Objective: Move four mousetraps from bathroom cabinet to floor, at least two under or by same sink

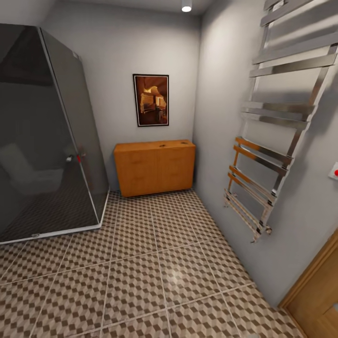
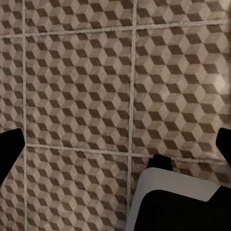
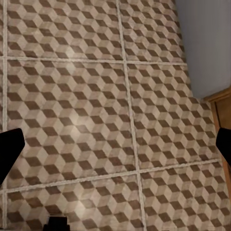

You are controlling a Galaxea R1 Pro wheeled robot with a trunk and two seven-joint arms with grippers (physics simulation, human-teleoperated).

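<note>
Here, nearest in the head view, the floor spreads out in large cube-patterned tiles with pale grout. Both wrist views look down on those same tiles. In the left wrist view the left gripper has its two dark fingertips at opposite edges of the picture, spread wide with nothing between them, and a pale and black part of the robot sits over the tiles. In the right wrist view the right gripper is likewise spread wide and empty, with a strip of grey wall and a bit of wooden door frame beyond the tiles.

Farther on, one glass shower stands left of the cabinet, its dark panels reaching the floor. One chrome towel rail hangs on the wall right of the cabinet, and near it a wooden door shows at the corner.

Farthest, the one cabinet stands against the back wall, closed. Two small dark things lie on its top; whether they are mousetraps I cannot tell. One framed picture hangs above the cabinet, and one ceiling lamp glows higher still.
</note>
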